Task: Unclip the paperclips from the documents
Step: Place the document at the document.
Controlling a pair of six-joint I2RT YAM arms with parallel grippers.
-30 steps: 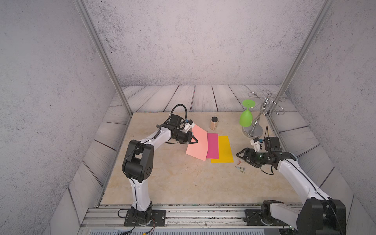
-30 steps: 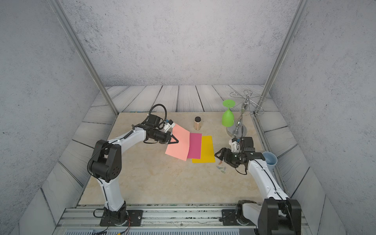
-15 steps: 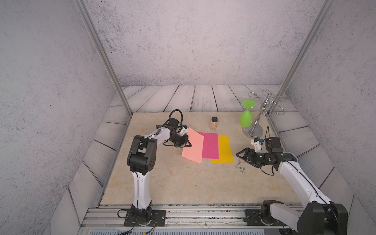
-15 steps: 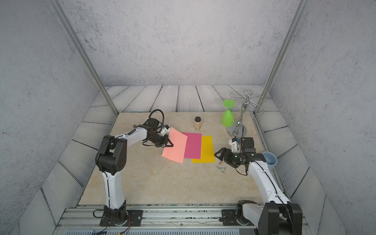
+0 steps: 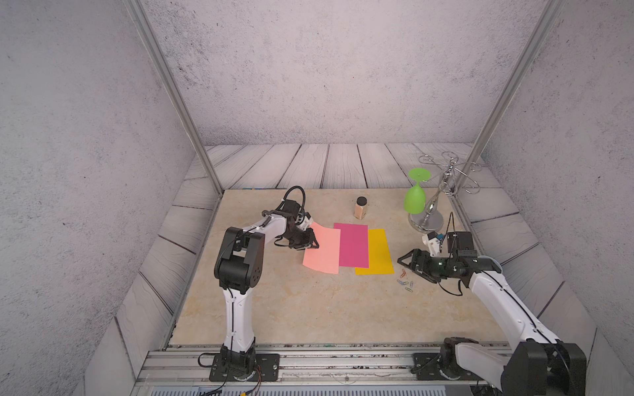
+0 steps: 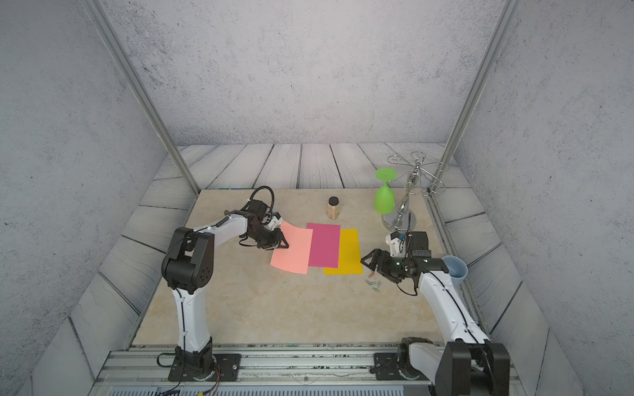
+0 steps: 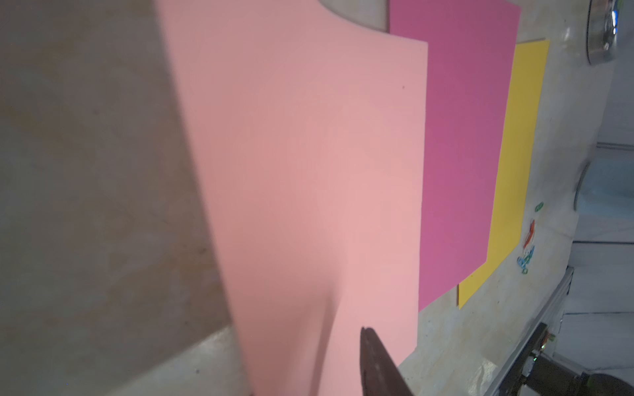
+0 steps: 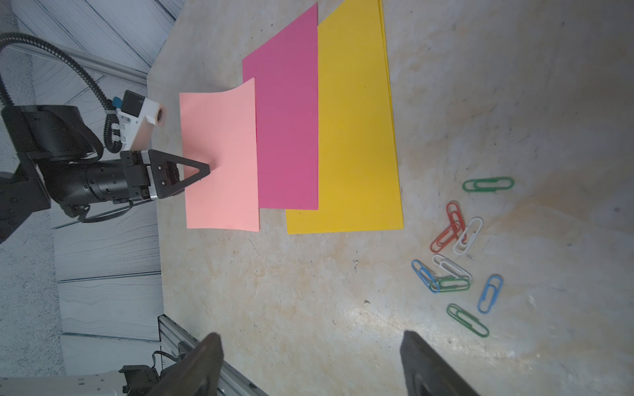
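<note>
Paperclips [image 8: 459, 260] lie loose, just off the right gripper's [image 8: 310, 337] wide-open, empty jaws, beside the yellow sheet [image 8: 356, 137]. No clip shows on any sheet, so it looks nearly done. Left gripper [image 8: 206, 169] sits at the pink sheet's [image 8: 219, 137] lifted edge; gripping or not, can't tell. Next: let go, back straight off. Bare table [image 5: 291, 301] behind it, magenta sheet [image 8: 284, 120] ahead.

Loose paperclips [image 8: 452, 268] beside three overlapping documents [image 8: 286, 130]

Top views high, wrist views near documents [image 8: 284, 120]
</note>
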